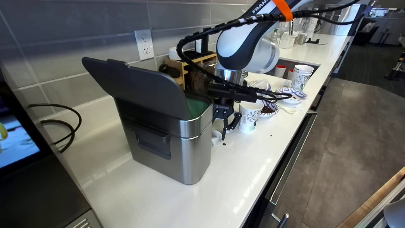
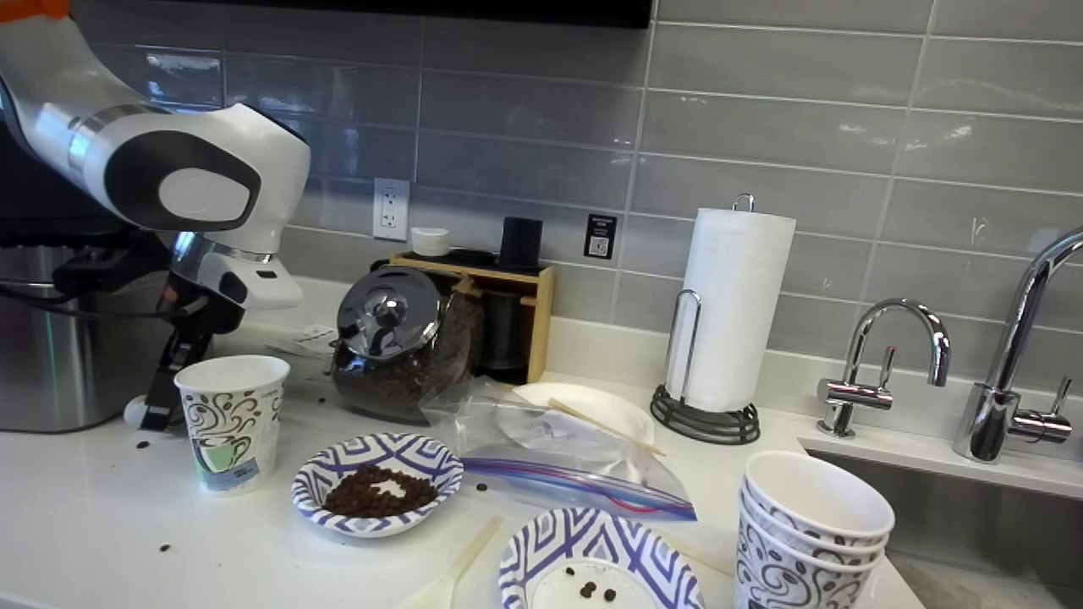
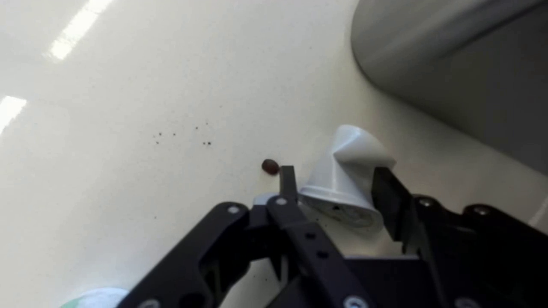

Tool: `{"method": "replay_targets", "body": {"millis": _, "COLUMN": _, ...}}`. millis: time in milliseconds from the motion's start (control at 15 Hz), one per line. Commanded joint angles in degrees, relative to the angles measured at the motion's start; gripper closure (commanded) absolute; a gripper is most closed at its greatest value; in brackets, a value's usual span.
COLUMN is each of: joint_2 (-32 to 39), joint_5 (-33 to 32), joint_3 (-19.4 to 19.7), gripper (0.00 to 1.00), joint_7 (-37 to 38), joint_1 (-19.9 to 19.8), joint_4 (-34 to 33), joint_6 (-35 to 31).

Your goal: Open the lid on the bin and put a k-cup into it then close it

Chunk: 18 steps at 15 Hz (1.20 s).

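The steel bin (image 1: 196,155) stands on the counter with its dark grey lid (image 1: 139,85) raised and a green liner showing inside. The bin also shows in an exterior view (image 2: 51,381) and the wrist view (image 3: 454,77). A dented white k-cup (image 3: 338,171) lies on its side beside the bin; it also shows in both exterior views (image 1: 216,138) (image 2: 135,412). My gripper (image 3: 336,182) is low over the counter, one finger on either side of the k-cup. The fingers are apart and look close to the cup's sides; whether they press on it is unclear.
A paper cup (image 2: 233,431) stands close beside the gripper. A bowl of coffee beans (image 2: 376,486), a plastic bag (image 2: 575,448), a plate (image 2: 601,558) and stacked cups (image 2: 808,533) lie further along. A coffee-bean jar (image 2: 406,347) stands near the wall. A loose bean (image 3: 270,167) lies by one finger.
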<state>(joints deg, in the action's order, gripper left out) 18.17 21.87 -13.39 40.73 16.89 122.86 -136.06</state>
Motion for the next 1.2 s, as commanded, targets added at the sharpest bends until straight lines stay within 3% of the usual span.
{"method": "replay_targets", "body": {"millis": 0, "joint_2": -2.2, "joint_5": -1.4, "joint_3": 0.9, "gripper": 0.77, "joint_7": 1.7, "joint_1": 0.5, "joint_4": -0.1, "joint_6": 1.9}}
{"method": "replay_targets", "body": {"millis": 400, "joint_2": -8.7, "joint_5": -1.6, "joint_3": 0.6, "gripper": 0.77, "joint_7": 0.5, "joint_1": -0.3, "joint_4": -0.2, "joint_6": 4.0}}
{"method": "replay_targets", "body": {"millis": 800, "joint_2": -15.6, "joint_5": -2.7, "joint_3": 0.4, "gripper": 0.77, "joint_7": -3.9, "joint_1": -1.1, "joint_4": -3.2, "joint_6": 14.9}}
{"method": "replay_targets", "body": {"millis": 1133, "joint_2": -18.9, "joint_5": -8.6, "joint_3": -0.1, "gripper": 0.77, "joint_7": -6.3, "joint_1": -1.1, "joint_4": -6.4, "joint_6": 19.9}}
